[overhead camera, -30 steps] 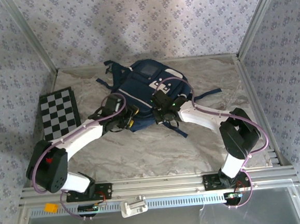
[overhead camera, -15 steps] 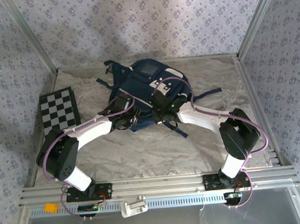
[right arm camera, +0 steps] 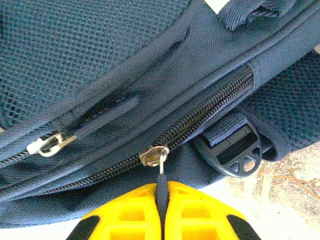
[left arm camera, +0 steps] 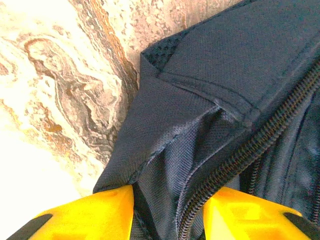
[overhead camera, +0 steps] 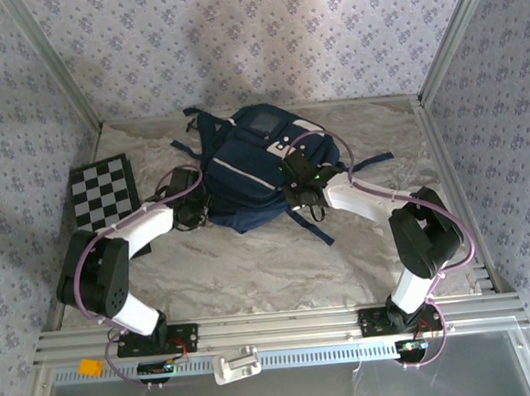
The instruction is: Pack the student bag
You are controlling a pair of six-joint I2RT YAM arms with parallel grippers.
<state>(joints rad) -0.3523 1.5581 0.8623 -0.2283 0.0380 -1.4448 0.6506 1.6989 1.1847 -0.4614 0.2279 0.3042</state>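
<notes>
One student bag (overhead camera: 244, 158), gripped by right claw (right arm camera: 161, 190).

The left arm (overhead camera: 143, 228) and right arm (overhead camera: 368, 201) are built of white links and bulky black joint housings, with purple cables looped alongside; the fingers (right arm camera: 135, 212) are moulded in yellow, black-edged.

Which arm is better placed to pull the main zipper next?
Right. The right claw is shut on the dark zipper pull tab of the navy blue fabric backpack; the left claw just straddles a fabric seam.
</notes>
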